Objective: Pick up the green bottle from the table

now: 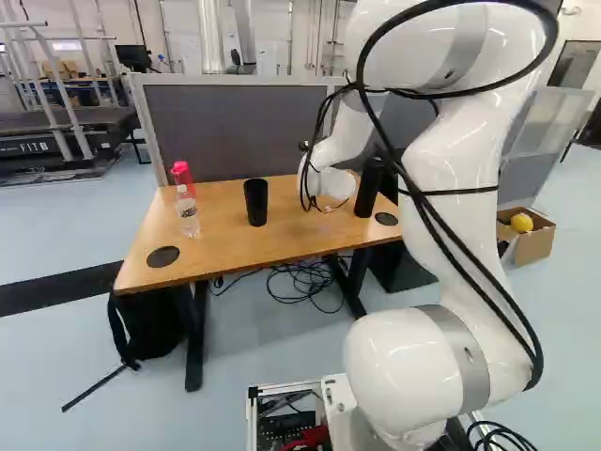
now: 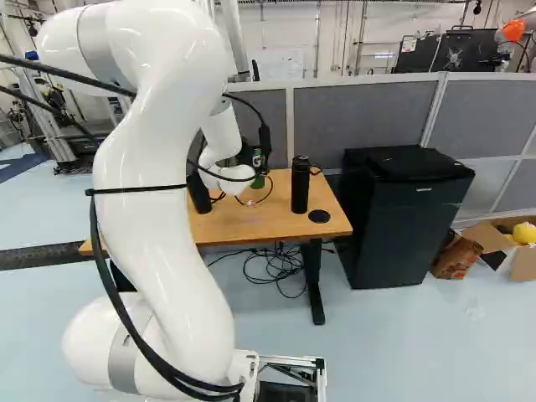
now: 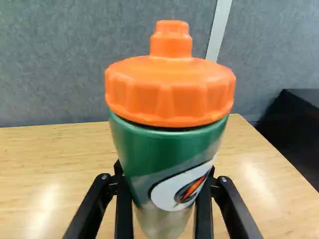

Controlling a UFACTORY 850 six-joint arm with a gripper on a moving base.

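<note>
Green bottle in the gripper's grasp at the table

The black two-fingered gripper (image 2: 248,157) has its black fingers (image 3: 123,214) closed around the green bottle with a wide orange cap and spout (image 3: 172,154), one finger against each side below the cap. The bottle stands upright over the light wooden table (image 1: 221,246), toward its far side; whether its base touches the top cannot be told. The white arm (image 1: 451,188) reaches over the table to it.

In the left base view, a red bottle (image 1: 183,177) and a clear plastic bottle with a label (image 1: 188,214) stand near the table's left end, the clear one nearer the base. A tapered black cup (image 1: 255,202) stands right of them. A tall black bottle (image 2: 300,186) stands near the other end. Beside that end, on the floor, is a black fridge (image 2: 406,222).
</note>
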